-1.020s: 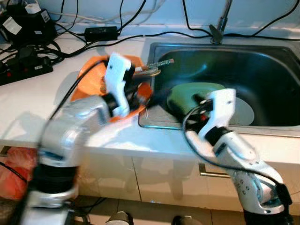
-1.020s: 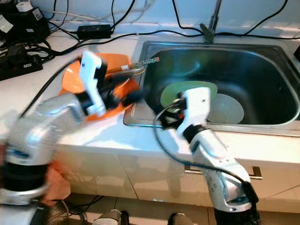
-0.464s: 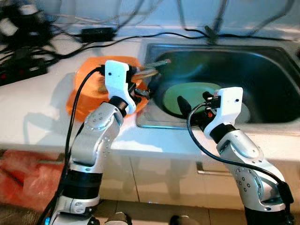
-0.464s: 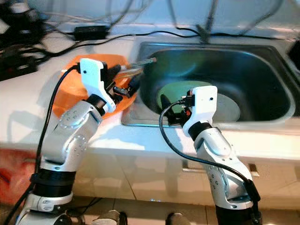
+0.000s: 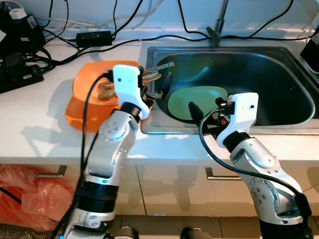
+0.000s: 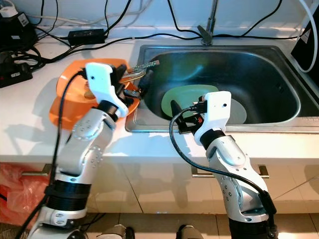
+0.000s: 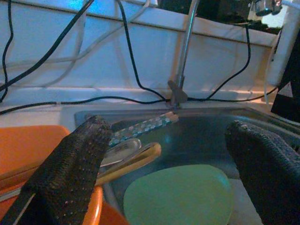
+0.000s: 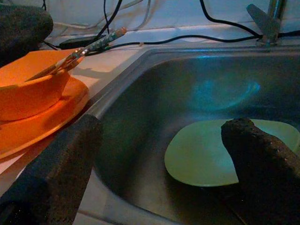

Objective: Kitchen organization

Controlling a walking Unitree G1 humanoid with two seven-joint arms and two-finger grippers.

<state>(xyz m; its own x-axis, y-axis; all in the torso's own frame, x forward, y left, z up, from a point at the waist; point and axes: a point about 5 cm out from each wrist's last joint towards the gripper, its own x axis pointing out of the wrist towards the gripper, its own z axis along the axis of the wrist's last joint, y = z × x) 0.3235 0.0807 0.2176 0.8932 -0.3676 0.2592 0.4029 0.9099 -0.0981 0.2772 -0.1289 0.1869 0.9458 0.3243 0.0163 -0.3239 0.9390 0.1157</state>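
An orange bowl point(image 5: 94, 82) sits on an orange plate point(image 5: 77, 112) on the white counter, just left of the sink point(image 5: 259, 64). Several utensils point(image 5: 158, 68) lie in the bowl, and one patterned handle juts out over the sink. A green plate point(image 5: 197, 98) lies flat in the basin, partly over a pale plate point(image 6: 238, 113). My left gripper point(image 5: 158, 87) hovers open at the bowl's sink-side edge, holding nothing. My right gripper point(image 5: 205, 112) is open above the sink's front rim, facing the green plate point(image 8: 225, 150).
The faucet point(image 5: 218, 22) rises behind the sink. Black cables, a power strip point(image 5: 20, 74) and an adapter point(image 5: 92, 36) crowd the counter's back left. A dark box point(image 5: 311, 47) stands at the far right. An orange plastic bag point(image 5: 25, 191) lies on the floor, lower left.
The camera has moved, shifting the scene and clearing the blur. My left arm, smeared with motion a second ago, now holds still over the bowl's edge. The right arm keeps its pose.
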